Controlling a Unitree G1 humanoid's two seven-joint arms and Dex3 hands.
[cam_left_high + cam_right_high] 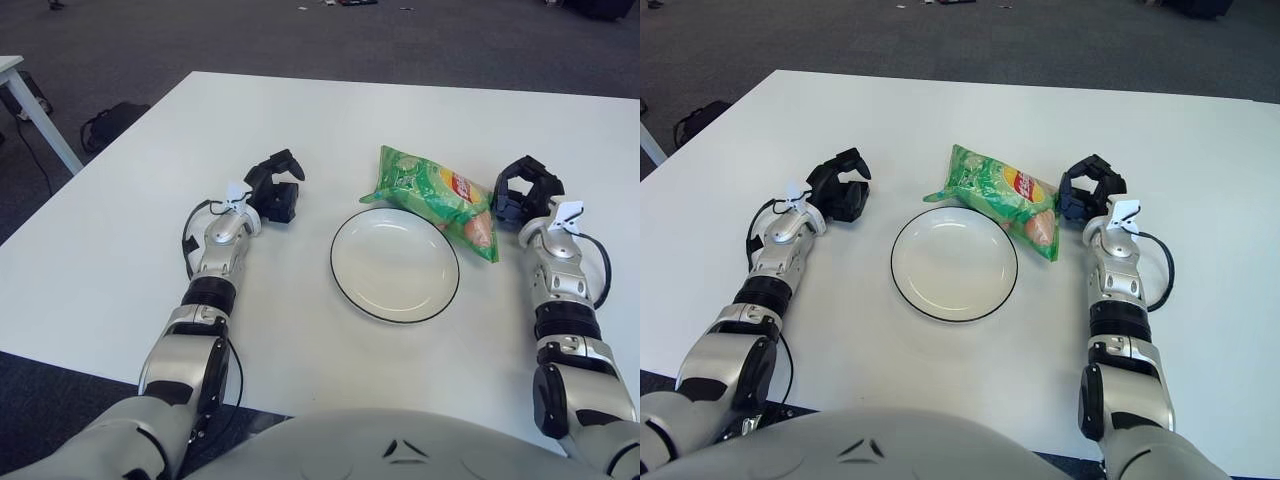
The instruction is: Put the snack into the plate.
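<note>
A green snack bag [435, 196] lies on the white table, its lower right end just past the far right rim of the empty white plate [395, 265] with a dark rim. My right hand [525, 190] is right beside the bag's right end, fingers closed and holding nothing. My left hand [272, 185] rests on the table left of the plate, fingers relaxed and empty. The bag [1002, 196] and plate [954, 264] also show in the right eye view.
The white table [120, 250] has its left edge and front edge near my arms. A dark bag [112, 125] lies on the floor to the left, beside another table's leg [40, 115].
</note>
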